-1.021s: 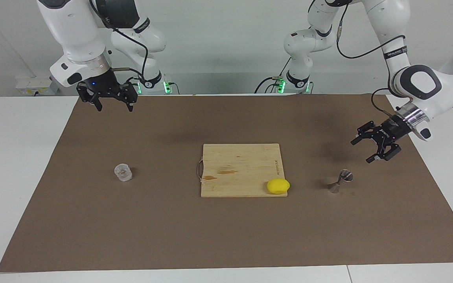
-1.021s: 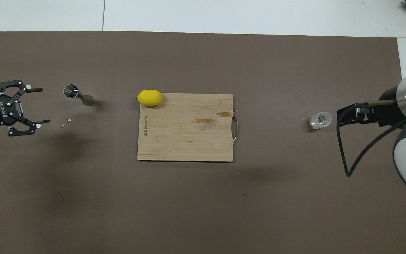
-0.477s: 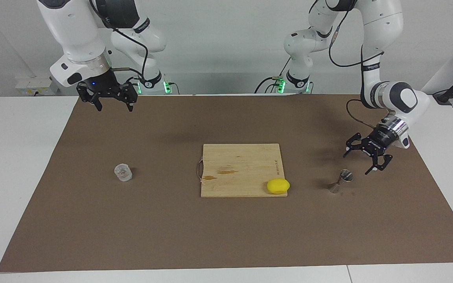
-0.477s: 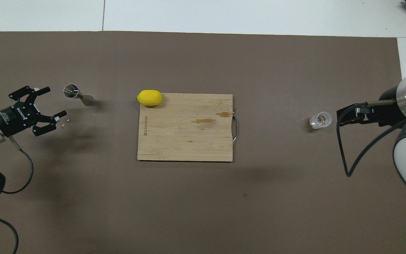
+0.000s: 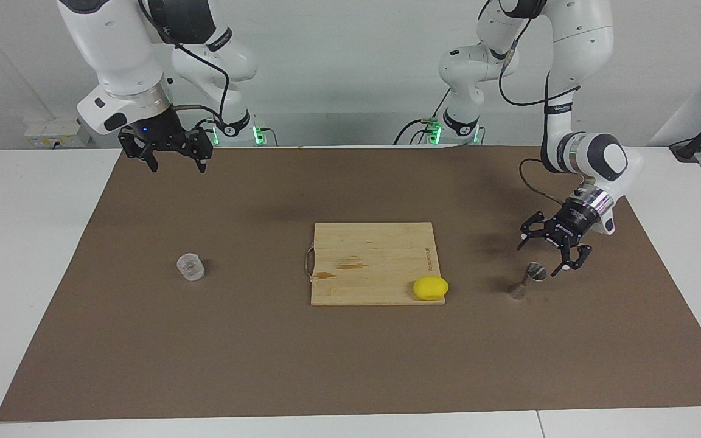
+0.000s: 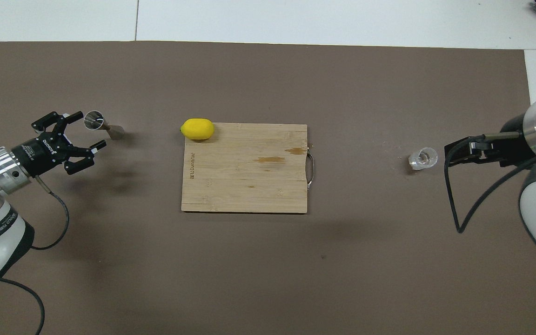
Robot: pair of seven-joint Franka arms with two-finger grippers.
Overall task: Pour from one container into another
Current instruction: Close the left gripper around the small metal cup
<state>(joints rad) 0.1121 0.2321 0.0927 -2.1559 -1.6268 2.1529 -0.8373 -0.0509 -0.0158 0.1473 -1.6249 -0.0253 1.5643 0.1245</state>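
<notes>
Steel and slick, the jigger [image 5: 527, 280] likely needed gripping at its narrow waist by the left claw [image 5: 540, 257], jaws apart at its two o'clock, while the right claw [image 5: 175, 159] waited agape.

Your facing camera sits high across the table, looking back at both arm bases and down on the whole mat [image 5: 143, 340]. Your overhead camera hangs above the robots' end, aimed forward and steeply down, tighter on the mat [image 6: 268, 279]. The views are half a turn apart. Both share the board [image 5: 372, 263] [image 6: 244, 172] mid-mat.
</notes>
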